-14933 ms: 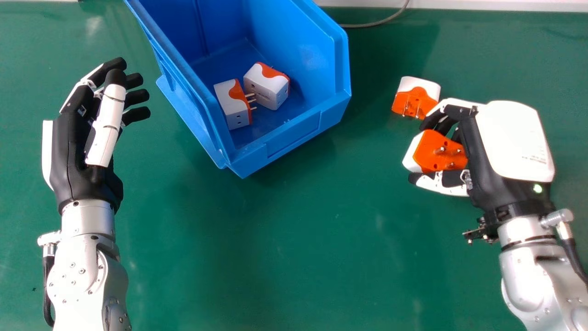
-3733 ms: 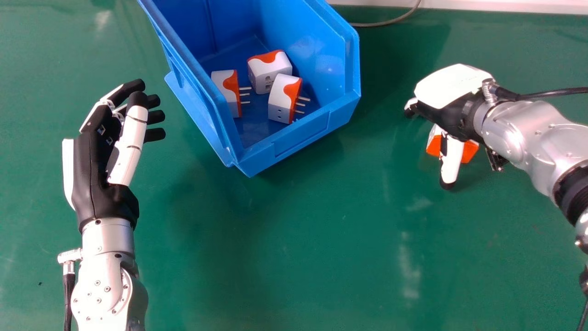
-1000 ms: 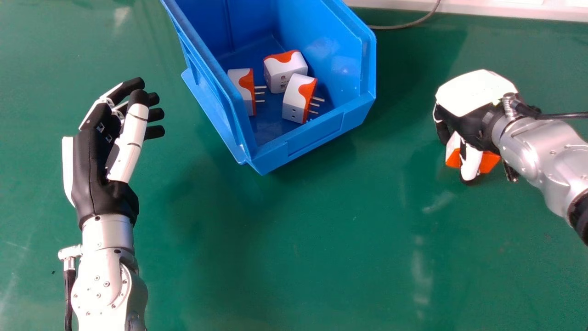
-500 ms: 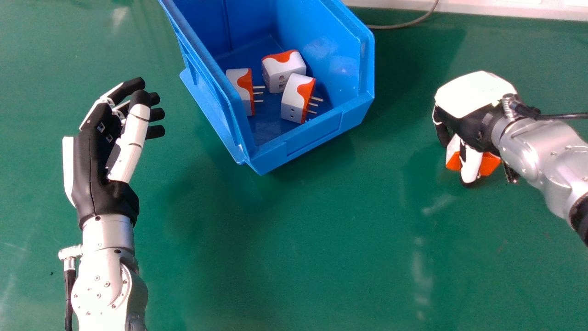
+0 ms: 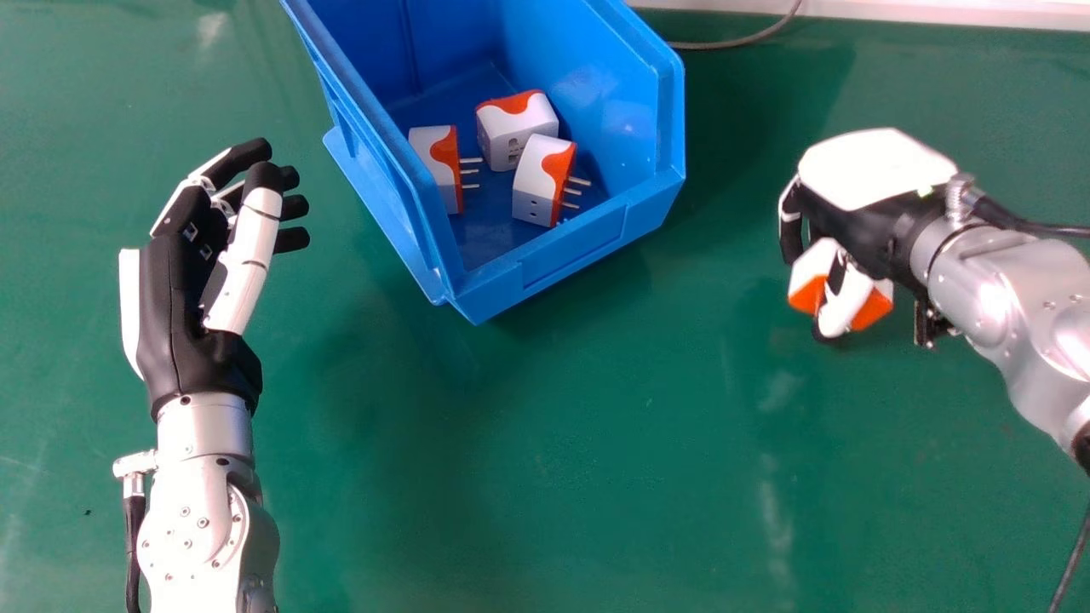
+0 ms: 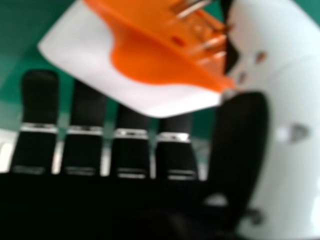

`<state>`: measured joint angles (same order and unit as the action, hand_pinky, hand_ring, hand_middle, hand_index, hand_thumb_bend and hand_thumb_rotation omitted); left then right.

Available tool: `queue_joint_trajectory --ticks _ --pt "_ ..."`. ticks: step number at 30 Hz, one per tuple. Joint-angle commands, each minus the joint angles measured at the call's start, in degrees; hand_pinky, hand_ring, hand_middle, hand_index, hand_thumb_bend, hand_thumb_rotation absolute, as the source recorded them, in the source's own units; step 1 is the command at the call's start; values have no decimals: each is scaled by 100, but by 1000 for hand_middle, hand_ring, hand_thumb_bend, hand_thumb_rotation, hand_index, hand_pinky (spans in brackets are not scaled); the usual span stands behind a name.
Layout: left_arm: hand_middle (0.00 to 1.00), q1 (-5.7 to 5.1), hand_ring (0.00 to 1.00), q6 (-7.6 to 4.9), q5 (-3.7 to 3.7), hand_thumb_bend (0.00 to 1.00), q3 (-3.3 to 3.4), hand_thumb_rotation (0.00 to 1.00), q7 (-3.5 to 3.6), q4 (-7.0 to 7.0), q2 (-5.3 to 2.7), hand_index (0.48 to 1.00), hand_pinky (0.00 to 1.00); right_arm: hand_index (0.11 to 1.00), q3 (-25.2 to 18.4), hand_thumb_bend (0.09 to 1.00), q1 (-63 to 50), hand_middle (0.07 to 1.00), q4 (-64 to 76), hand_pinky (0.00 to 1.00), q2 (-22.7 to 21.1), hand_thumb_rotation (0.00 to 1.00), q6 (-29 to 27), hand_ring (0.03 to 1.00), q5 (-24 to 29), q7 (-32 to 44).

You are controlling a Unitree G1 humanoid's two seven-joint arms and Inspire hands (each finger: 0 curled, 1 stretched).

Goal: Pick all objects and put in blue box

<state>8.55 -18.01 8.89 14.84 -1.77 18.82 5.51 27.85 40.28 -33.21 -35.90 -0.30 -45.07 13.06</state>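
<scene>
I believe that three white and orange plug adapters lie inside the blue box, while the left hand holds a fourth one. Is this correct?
Not entirely: the right hand, not the left hand, holds the fourth plug adapter, as the head view shows. The rest is correct: three others lie inside the blue box.

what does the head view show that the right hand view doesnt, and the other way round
Head view: the blue box with three plug adapters inside, the left hand with its fingers relaxed, and a grey cable behind the box.
Right hand view: the metal pins of the held adapter.
Both: that adapter in the right hand, and the green table.
</scene>
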Motion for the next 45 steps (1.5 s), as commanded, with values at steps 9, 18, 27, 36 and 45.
queue_joint_trajectory --ticks 9,18,27,36,45 --pt "678 40 644 -114 -104 543 23 503 7 -44 56 706 603 508 -898 518 -615 515 1489 362 -175 0 621 424 344 287" --pt "679 20 646 -82 -52 535 57 504 58 -62 58 707 604 500 -1807 517 -1467 516 3456 361 -33 0 1127 419 641 207" --pt "678 16 645 -139 39 544 77 503 113 -54 65 706 603 504 -2132 517 -2205 494 5046 350 212 0 1134 408 535 18" --pt "679 59 644 -154 -31 548 83 502 89 20 112 708 598 510 -2321 515 -2377 477 5488 337 331 0 685 397 542 -406" --pt "682 114 646 -195 -9 544 79 500 40 74 63 712 600 513 -2297 511 -2329 469 5122 331 500 0 -272 389 543 -1281"
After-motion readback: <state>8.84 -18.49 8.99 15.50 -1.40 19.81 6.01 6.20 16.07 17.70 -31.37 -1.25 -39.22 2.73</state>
